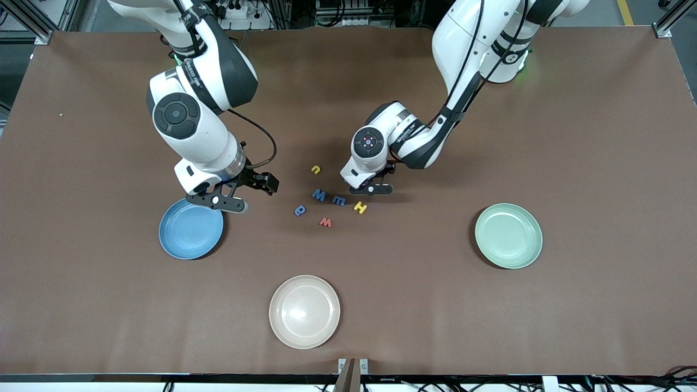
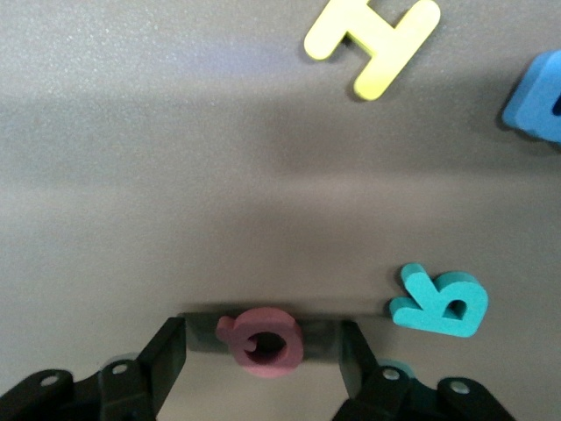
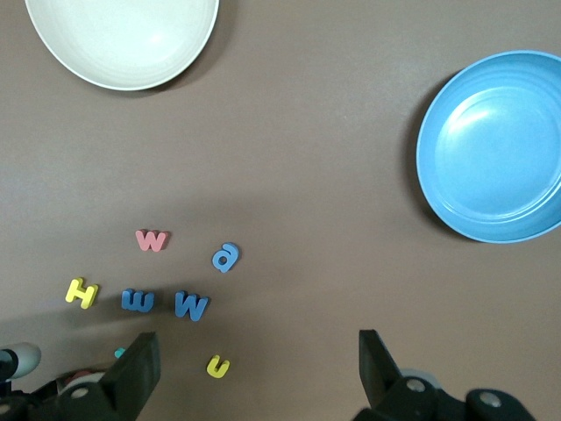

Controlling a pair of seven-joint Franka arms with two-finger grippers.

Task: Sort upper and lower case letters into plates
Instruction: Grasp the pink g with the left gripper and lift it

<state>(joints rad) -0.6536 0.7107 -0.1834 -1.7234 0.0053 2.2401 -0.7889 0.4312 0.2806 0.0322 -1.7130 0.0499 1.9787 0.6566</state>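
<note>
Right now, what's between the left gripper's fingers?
In the left wrist view, the left gripper is open with a pink letter lying on the table between its fingers, touching neither. A teal letter lies beside it, outside them.

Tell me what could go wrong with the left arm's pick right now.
The left gripper is down at the table with its open fingers straddling the pink letter. The teal letter lies just beside one finger, so closing or lifting might nudge it. The letter is flat and thin, so the fingers might slip over it. The right gripper waits open over bare table near the blue plate.
</note>
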